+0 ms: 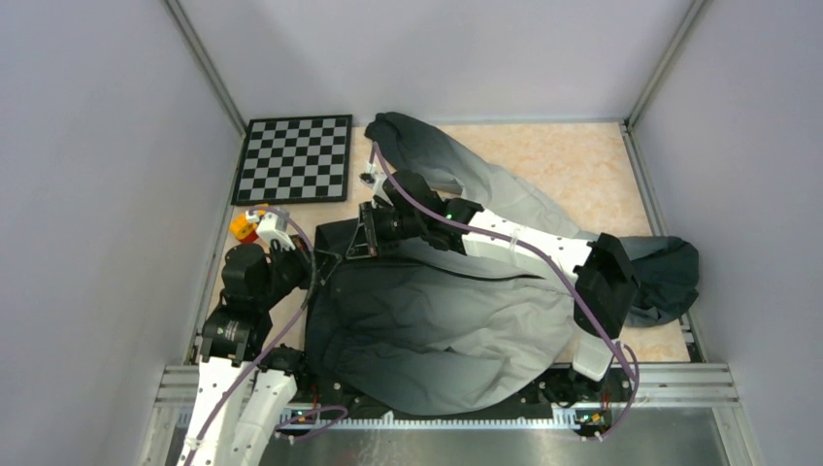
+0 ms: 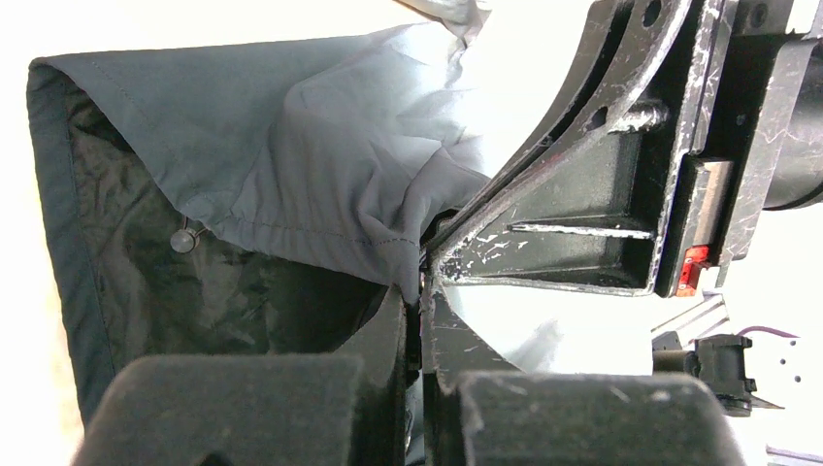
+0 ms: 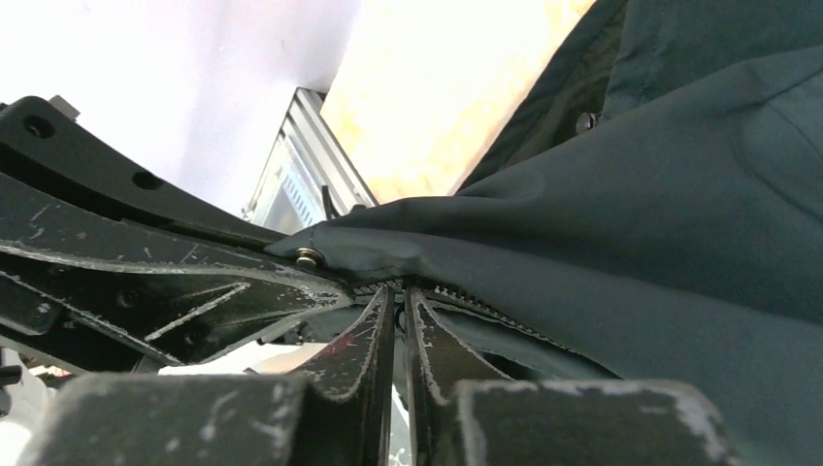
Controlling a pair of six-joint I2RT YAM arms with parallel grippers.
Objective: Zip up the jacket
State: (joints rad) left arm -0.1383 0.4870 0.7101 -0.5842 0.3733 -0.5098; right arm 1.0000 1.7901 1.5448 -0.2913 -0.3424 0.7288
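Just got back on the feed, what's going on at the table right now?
Both arms are working on the jacket, which lies spread over the table. The left gripper is pinched shut on a fabric edge at the jacket's left end. The right gripper reaches across and is closed at the zipper teeth, right beside the left one. How far the zip is done up cannot be told.

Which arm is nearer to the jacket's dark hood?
Right. The right arm has its elbow just beside the hood at the jacket's right end. The left arm sits at the far left, across the whole jacket from it.
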